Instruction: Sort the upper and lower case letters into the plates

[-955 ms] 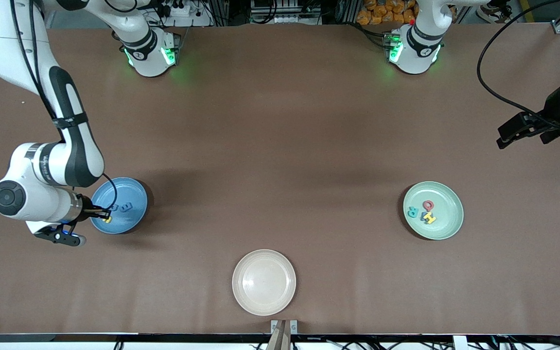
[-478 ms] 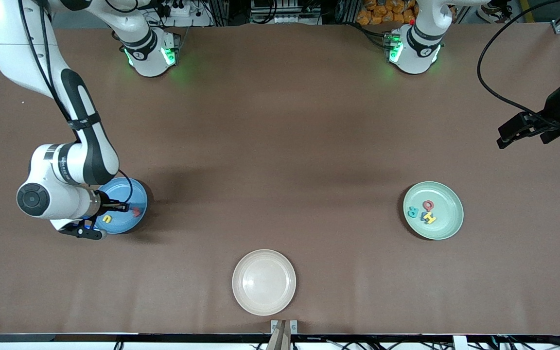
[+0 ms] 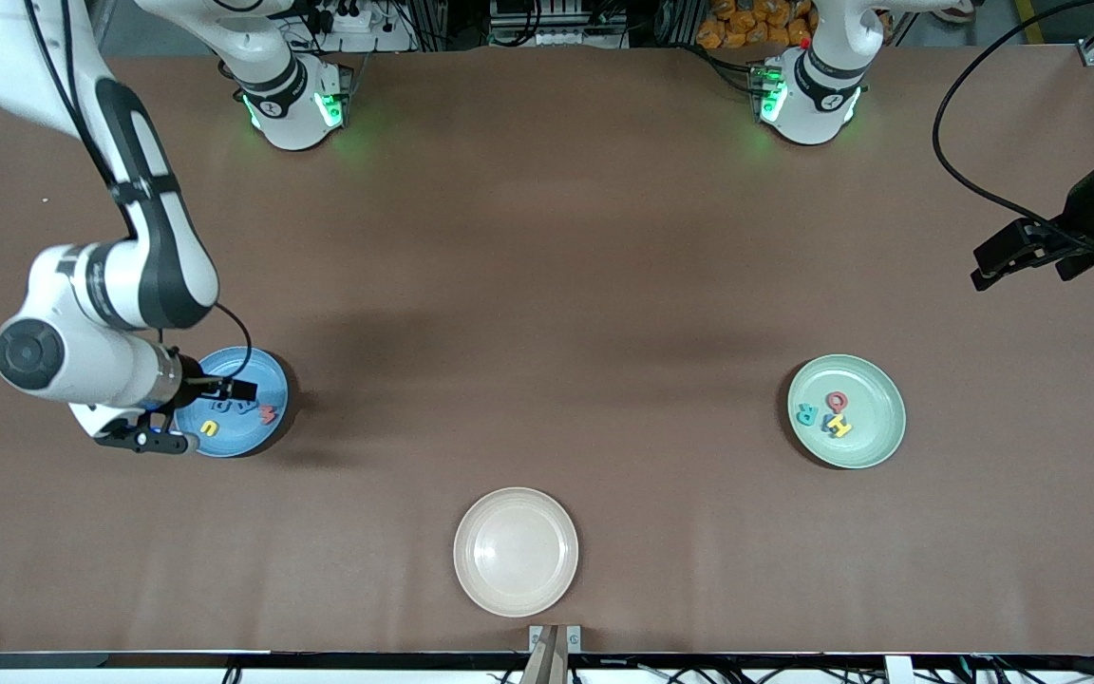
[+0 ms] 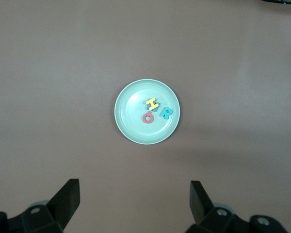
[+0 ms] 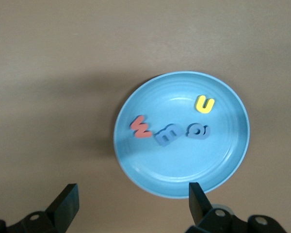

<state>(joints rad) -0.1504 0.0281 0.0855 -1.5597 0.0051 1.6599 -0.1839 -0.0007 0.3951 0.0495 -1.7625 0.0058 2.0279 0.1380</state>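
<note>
Lowercase letters [image 5: 172, 128] lay in the blue plate [image 5: 223, 160]; right gripper [image 3: 241, 389] hovered over it, jaws released, and should lift straight; left gripper [image 4: 133, 199] waited, also released.

Under the right gripper [image 5: 131, 206], a sky-blue plate [image 5: 233, 160] carries red [image 5: 140, 127], blue [image 5: 167, 135] and yellow [image 5: 205, 104] letters; the mint plate [image 4: 128, 126] carries yellow, red, teal.

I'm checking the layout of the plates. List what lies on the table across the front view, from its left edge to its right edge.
Right gripper, open over the blue plate → blue plate with four letters → cream plate → green plate with four letters → left gripper, open, waiting.
</note>
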